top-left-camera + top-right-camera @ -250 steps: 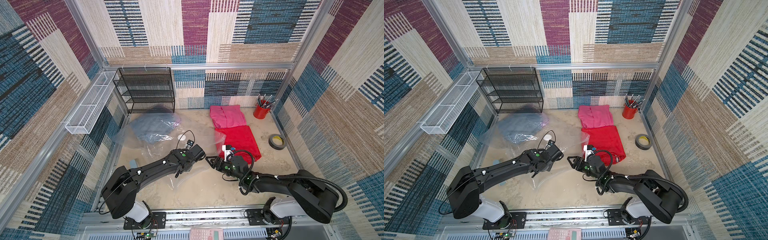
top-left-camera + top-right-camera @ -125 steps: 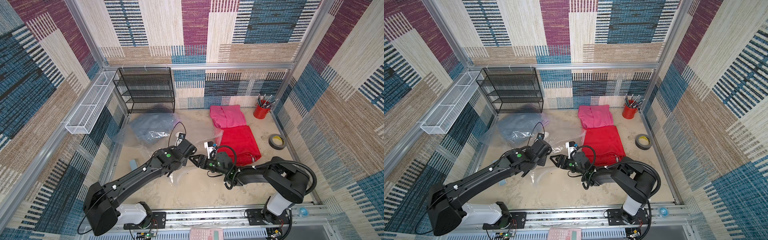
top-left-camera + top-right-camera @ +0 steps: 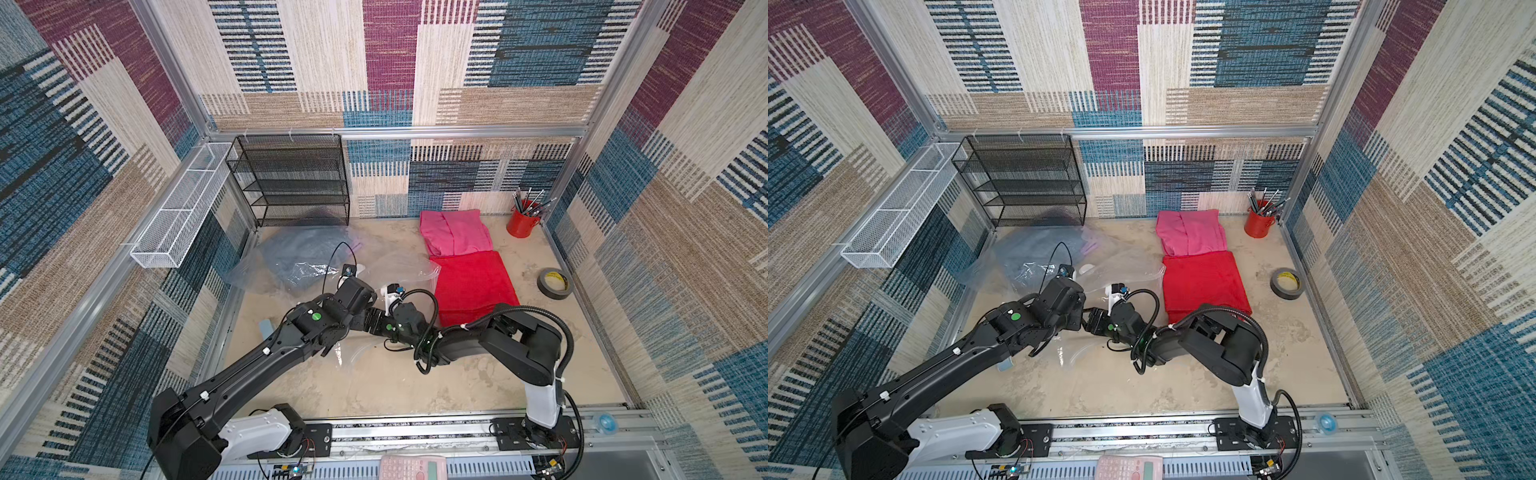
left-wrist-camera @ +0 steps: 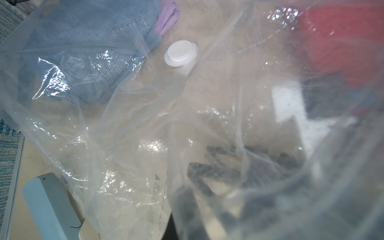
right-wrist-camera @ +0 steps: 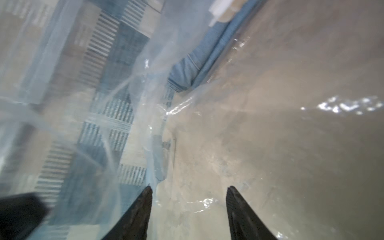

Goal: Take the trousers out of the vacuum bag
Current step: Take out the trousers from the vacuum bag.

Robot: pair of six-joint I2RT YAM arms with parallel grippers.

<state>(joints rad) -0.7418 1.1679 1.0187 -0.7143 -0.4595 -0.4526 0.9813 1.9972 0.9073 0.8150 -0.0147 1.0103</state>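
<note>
The vacuum bag (image 3: 399, 270) lies crumpled at the table's left middle, and its white valve cap (image 4: 180, 53) shows in the left wrist view. Inside it are the light-blue denim trousers (image 3: 299, 257) and the lilac trousers (image 4: 168, 18). The pink trousers (image 3: 455, 232) and the red trousers (image 3: 473, 286) lie outside it on the right. My left gripper (image 3: 368, 305) is shut on the bag's film, which drapes over its camera and hides the fingers. My right gripper (image 5: 189, 188) is open, with bag film around it, pointing toward the denim.
A black mesh rack (image 3: 291, 183) stands at the back left, with a white wire basket (image 3: 183, 208) on the left wall. A red cup of pens (image 3: 521, 222) and a tape roll (image 3: 555, 282) sit at the right. A pale blue clip (image 3: 266, 328) lies by the left arm.
Both grippers have moved left, toward the bag. The right gripper has gone in among the bag's film beside the left gripper, and its jaws have narrowed slightly.
</note>
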